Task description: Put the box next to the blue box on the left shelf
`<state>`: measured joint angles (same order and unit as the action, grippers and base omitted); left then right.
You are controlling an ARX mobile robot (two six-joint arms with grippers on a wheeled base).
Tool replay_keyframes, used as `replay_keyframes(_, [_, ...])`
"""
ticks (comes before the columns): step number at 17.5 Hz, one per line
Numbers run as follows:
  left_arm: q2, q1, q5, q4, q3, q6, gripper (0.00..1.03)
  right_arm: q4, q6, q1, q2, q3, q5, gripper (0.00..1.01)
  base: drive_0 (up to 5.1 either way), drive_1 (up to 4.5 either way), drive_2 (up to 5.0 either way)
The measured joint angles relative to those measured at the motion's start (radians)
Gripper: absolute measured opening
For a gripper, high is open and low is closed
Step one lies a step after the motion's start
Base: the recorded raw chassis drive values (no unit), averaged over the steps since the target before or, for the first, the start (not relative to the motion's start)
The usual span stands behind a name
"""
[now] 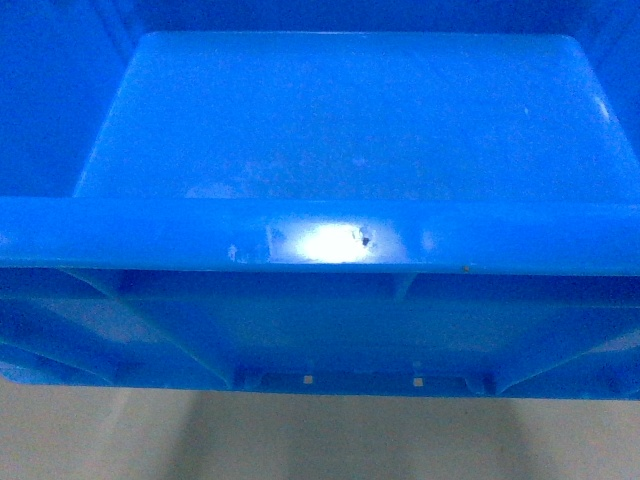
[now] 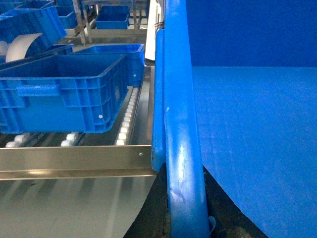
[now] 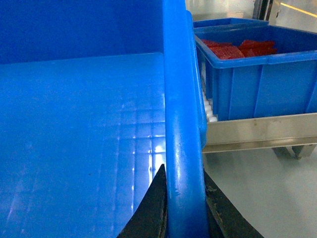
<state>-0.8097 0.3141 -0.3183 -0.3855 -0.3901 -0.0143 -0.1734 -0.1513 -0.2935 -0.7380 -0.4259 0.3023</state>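
Note:
The box (image 1: 350,110) fills the head view, a bright-blue crate with a thick near rim and a small chip (image 1: 365,238) at mid-rim. In the left wrist view its left rim (image 2: 181,124) runs between the dark fingers (image 2: 148,208) of my left gripper (image 2: 187,201), which is shut on it. My right gripper (image 3: 184,201) is shut the same way on the right rim (image 3: 178,124). Another blue box (image 2: 59,94) sits on the left shelf's white rollers (image 2: 126,119) behind the steel front rail (image 2: 74,158). The held box's left wall (image 2: 158,99) reaches past that rail, a strip of rollers apart from the blue box.
To the right, a blue crate (image 3: 257,84) holding red items rests behind a steel rail (image 3: 257,131). More blue crates (image 2: 111,17) stand on racks farther back on the left. Pale floor (image 1: 320,440) shows below the box.

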Motion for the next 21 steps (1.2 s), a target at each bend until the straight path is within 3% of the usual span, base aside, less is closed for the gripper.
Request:
replay_keyframes(14, [0.0, 0.0, 0.0, 0.001, 0.0, 0.0, 0.08, -0.002, 0.0, 0.0, 0.0, 0.0, 0.0, 0.1, 0.1, 4.28, -4.0])
replay_keyframes(21, [-0.005, 0.0, 0.0, 0.003, 0.0, -0.001, 0.08, -0.002, 0.0, 0.0, -0.006, 0.0, -0.002, 0.1, 0.0, 0.0, 0.0])
